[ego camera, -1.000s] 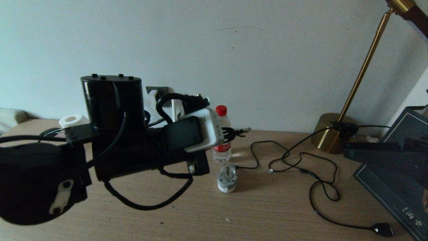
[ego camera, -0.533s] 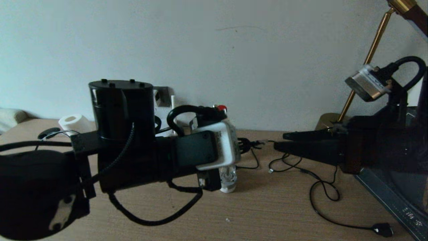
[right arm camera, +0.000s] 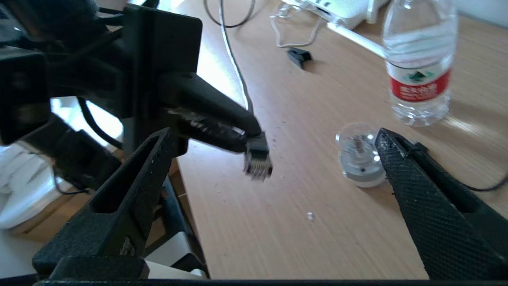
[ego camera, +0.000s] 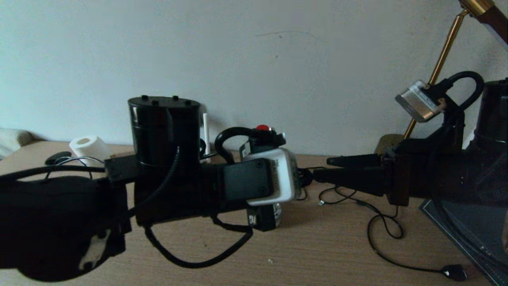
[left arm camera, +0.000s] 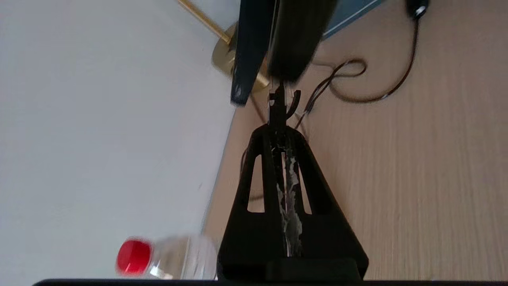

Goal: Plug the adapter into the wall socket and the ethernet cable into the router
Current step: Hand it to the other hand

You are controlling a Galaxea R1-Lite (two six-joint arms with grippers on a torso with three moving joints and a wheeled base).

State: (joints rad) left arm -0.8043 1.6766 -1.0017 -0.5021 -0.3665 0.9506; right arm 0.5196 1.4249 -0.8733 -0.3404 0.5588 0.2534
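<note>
Left gripper (right arm camera: 248, 137) is held level above the desk (ego camera: 317, 246), fingers pressed together and clamped on the connector end of the ethernet cable (right arm camera: 258, 159). In the right wrist view the connector pokes out past the fingertips, contacts facing down toward the wood. In the left wrist view the same black plug (left arm camera: 279, 105) shows just beyond the closed tips.

Right gripper (ego camera: 323, 167) reaches in from the opposite side, tips close to the left gripper's tips, nose to nose over the middle of the desk. Its fingers (right arm camera: 416, 190) are spread wide, one on each side of the connector, touching nothing.

A black cord runs in loops across the desk (ego camera: 381, 226) and ends at a black plug (ego camera: 454, 272) near the front right edge.

Router (right arm camera: 341, 8): white body sits at the far edge of the desk against the wall, one antenna (ego camera: 205, 135) visible upright behind the left arm in the head view. A thin white cord (right arm camera: 293, 41) lies beside the router.

Other items: water bottle with red cap (right arm camera: 418, 71) standing near the router, a small clear-domed metal part (right arm camera: 359, 159) on the desk below the grippers, brass lamp (ego camera: 432, 75) at right, paper roll (ego camera: 89, 147) at far left.

Wall socket: mostly hidden behind the left arm in the head view. Adapter: not visible from any view.
</note>
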